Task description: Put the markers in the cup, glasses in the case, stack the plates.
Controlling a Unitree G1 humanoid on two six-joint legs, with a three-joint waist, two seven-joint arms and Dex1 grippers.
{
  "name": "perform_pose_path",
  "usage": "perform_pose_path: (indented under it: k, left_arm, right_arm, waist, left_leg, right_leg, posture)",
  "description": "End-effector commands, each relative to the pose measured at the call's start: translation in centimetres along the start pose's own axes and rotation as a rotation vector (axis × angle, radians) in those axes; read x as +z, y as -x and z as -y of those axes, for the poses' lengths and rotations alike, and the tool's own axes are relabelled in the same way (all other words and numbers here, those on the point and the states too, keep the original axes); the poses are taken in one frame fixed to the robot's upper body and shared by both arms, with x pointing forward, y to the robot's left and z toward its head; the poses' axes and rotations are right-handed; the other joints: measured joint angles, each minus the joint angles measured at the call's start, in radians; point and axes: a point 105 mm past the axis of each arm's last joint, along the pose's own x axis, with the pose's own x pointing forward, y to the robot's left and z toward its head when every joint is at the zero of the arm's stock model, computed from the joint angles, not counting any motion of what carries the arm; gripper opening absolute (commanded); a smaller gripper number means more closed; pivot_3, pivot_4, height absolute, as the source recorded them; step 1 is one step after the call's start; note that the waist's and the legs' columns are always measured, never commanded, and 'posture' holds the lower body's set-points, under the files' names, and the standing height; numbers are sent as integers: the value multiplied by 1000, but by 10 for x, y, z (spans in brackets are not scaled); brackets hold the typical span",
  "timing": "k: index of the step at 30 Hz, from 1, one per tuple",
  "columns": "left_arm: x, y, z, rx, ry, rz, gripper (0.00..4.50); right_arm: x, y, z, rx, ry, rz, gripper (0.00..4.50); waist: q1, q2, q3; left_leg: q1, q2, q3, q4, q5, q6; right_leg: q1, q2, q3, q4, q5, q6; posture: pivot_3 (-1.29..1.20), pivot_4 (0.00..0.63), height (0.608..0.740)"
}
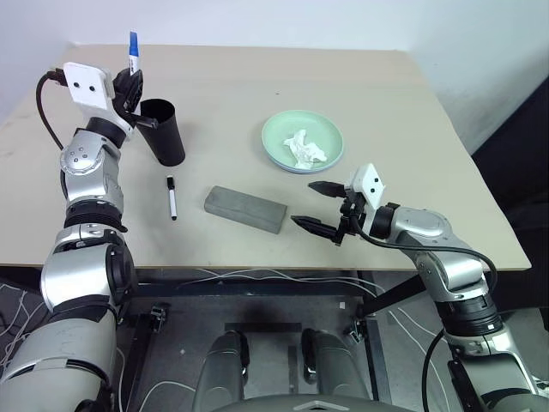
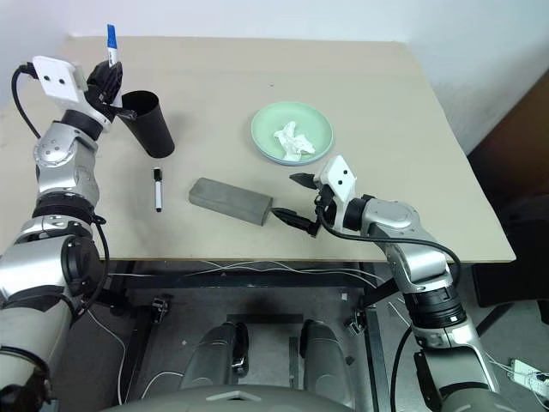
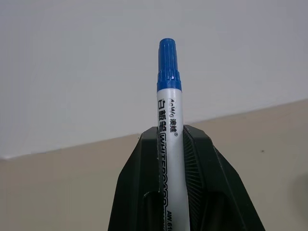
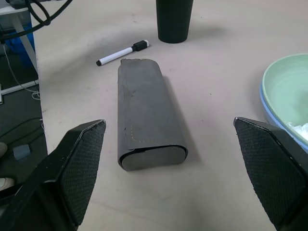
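case [image 4: 147, 115] ahead of right fingers [image 4: 82, 168] (spread) | tissue [image 1: 306, 148] on green plate [image 1: 279, 137]

cup [image 1: 165, 131] far left on table [image 1: 257, 86], marker [image 1: 171, 198] before it, case [image 1: 245, 209] centre, plates [image 1: 302, 142] behind-right, stacked

black cup [image 1: 165, 131], grey case [image 1: 245, 209], mint plate [image 1: 302, 140]

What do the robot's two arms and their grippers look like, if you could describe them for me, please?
Both arms are built of rounded silver-grey metal segments joined by black rings. Each wrist carries a white box-shaped camera housing with small dark dots, fed by a black cable. The left gripper and right gripper each have two black fingers; the right gripper's finger pads show a fine cross-hatched texture.
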Motion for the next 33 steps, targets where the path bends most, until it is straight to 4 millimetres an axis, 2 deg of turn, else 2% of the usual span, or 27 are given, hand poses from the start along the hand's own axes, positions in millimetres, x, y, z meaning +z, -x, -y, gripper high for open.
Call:
perform_pose_path:
  k: [1, 19, 21, 22, 24, 31, 32, 33]
  left_arm:
    - [16, -5, -5, 22, -13, 59, 278]
    - [4, -1, -6, 44, 6, 25, 278]
    - [4, -1, -5, 41, 5, 29, 1007]
    - [4, -1, -5, 38, 10, 31, 1175]
    - [5, -1, -4, 41, 13, 35, 1787]
    - [3, -1, -3, 41, 13, 33, 4199]
    - [3, -1, -2, 39, 13, 34, 4493]
    - [3, -1, -2, 41, 17, 36, 4493]
  right_arm:
    - [14, 4, 1, -10, 57, 37, 4500]
    - [13, 4, 3, -18, 96, 33, 4500]
    - [12, 4, 3, -18, 100, 34, 4500]
    - [12, 4, 3, -18, 101, 34, 4500]
    - [11, 4, 3, -19, 103, 32, 4500]
    - [9, 5, 2, -19, 107, 29, 4500]
    - [9, 5, 1, -19, 107, 28, 4500]
    - [9, 5, 1, -20, 107, 28, 4500]
  waist:
    - [0, 0, 0]
    - [0, 0, 0]
    - [0, 0, 0]
    - [0, 0, 0]
    - [0, 0, 0]
    - [0, 0, 0]
    - [0, 0, 0]
    - [0, 0, 0]
  left_leg:
    - [0, 0, 0, 0, 0, 0]
    - [0, 0, 0, 0, 0, 0]
    - [0, 0, 0, 0, 0, 0]
    - [0, 0, 0, 0, 0, 0]
    - [0, 0, 0, 0, 0, 0]
    - [0, 0, 0, 0, 0, 0]
    - [0, 0, 0, 0, 0, 0]
    - [0, 0, 0, 1, 0, 0]
  right_leg:
    - [0, 0, 0, 0, 0, 0]
    - [0, 0, 0, 0, 0, 0]
    - [0, 0, 0, 0, 0, 0]
    - [0, 0, 0, 0, 0, 0]
    - [0, 0, 0, 0, 0, 0]
    - [0, 0, 0, 1, 0, 0]
    - [0, 0, 0, 1, 0, 0]
    - [0, 0, 0, 1, 0, 0]
  posture:
    - [0, 150, 691]
    - [0, 150, 691]
    - [0, 150, 691]
    - [0, 150, 691]
    - [0, 150, 691]
    - [0, 150, 691]
    - [0, 150, 691]
    - [0, 150, 691]
